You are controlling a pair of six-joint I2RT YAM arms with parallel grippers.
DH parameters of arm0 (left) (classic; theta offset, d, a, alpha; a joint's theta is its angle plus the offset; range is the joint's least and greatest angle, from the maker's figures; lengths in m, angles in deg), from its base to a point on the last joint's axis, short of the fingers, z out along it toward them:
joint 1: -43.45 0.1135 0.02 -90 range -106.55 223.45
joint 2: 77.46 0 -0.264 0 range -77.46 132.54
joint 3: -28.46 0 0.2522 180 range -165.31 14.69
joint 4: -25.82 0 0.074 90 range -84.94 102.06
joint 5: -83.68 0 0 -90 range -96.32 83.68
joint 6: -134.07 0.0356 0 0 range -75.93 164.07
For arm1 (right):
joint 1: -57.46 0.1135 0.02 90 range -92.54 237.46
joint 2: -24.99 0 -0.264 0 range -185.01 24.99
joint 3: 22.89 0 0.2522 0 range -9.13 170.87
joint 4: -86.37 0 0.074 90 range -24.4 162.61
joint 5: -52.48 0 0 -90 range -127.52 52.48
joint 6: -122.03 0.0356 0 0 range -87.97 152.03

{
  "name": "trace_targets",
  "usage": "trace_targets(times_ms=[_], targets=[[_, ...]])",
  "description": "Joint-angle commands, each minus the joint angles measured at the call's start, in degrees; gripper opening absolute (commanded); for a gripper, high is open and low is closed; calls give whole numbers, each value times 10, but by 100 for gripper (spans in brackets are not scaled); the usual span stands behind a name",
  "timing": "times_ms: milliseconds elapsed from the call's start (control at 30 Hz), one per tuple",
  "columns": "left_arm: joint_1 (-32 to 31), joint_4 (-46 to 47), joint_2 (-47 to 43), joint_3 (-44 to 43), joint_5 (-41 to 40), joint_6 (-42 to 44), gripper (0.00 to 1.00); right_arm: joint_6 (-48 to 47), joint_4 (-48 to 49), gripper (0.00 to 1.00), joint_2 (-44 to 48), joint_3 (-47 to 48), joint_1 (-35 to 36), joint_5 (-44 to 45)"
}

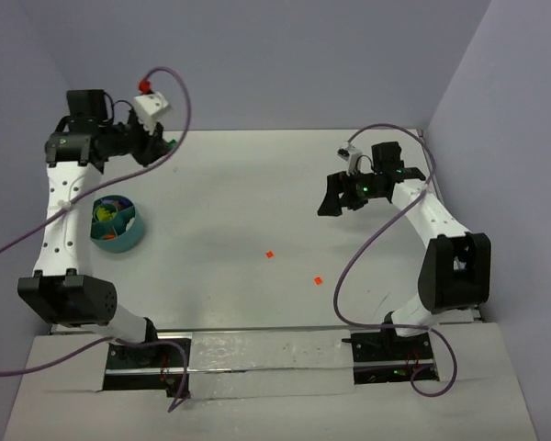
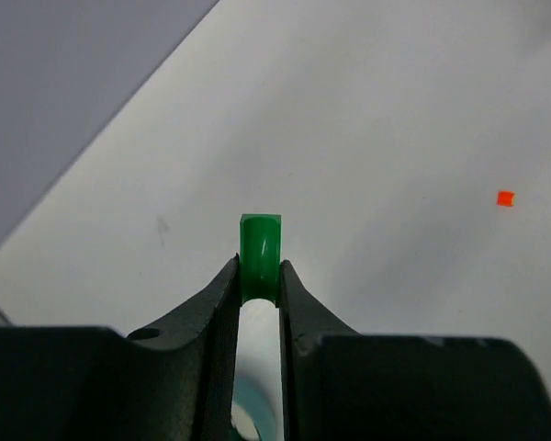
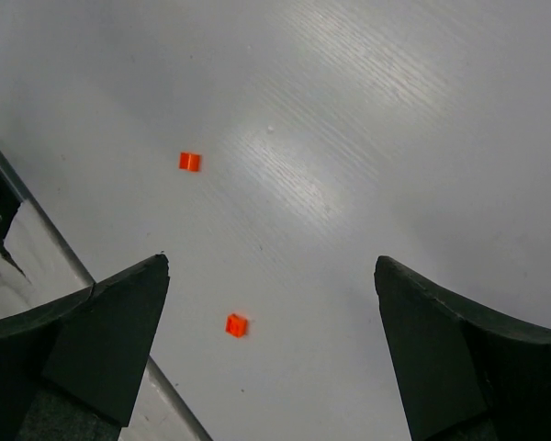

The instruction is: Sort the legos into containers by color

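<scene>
From my seat, the table (image 1: 257, 184) starts just past the two arm bases: a plain, matte, pale grey top, its faint grain catching glare in the right wrist view. Blank lavender-grey walls (image 1: 285, 55) close it in at the back and on both sides.

Closest to the bases lies the nearer orange brick (image 1: 318, 278), with the farther orange brick (image 1: 269, 254) a little beyond it and to its left. Both are tiny, squarish and flat on the surface, well apart from everything else. Out on the left, beside the left arm, sits the teal bowl (image 1: 121, 243) with dividers and a few coloured bits inside, too small for me to sort out.

Farther on, the right gripper (image 3: 271, 266) hangs above bare table with its fingers spread wide, nothing between them.

Farthest back, near the rear left corner, the left gripper (image 2: 259, 276) pinches the green brick (image 2: 260, 248) off the table. The brick is bright green, glossy and taller than wide, with a paler hollow down its face. Its long axis runs in line with the fingers, the free end sticking out past the tips — only its lower part is squeezed between them.
</scene>
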State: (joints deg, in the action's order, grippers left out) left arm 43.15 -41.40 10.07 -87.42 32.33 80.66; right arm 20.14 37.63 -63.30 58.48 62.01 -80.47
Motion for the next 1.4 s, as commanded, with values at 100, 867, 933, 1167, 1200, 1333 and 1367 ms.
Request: trace_targets(times_ms=[100,867,933,1167,1200,1333,1367], targets=[[196,-186,74,-64,-26,-28,0,-2,24,100,-71,74,29,21],[318,-223,199,-51,-249,35,7,7,17,100,-142,126,33,19],[318,-215,205,-48,-253,32,7,7,15,100,-144,130,33,20],[318,-212,231,-50,-256,33,12,3,8,100,-151,140,33,27],[318,-208,232,-48,-257,34,13,3,7,100,-151,140,33,27],[318,-200,244,-54,-258,32,16,2,5,100,-152,141,33,30],[317,-200,249,-60,-258,32,17,2,5,100,-152,142,34,30]])
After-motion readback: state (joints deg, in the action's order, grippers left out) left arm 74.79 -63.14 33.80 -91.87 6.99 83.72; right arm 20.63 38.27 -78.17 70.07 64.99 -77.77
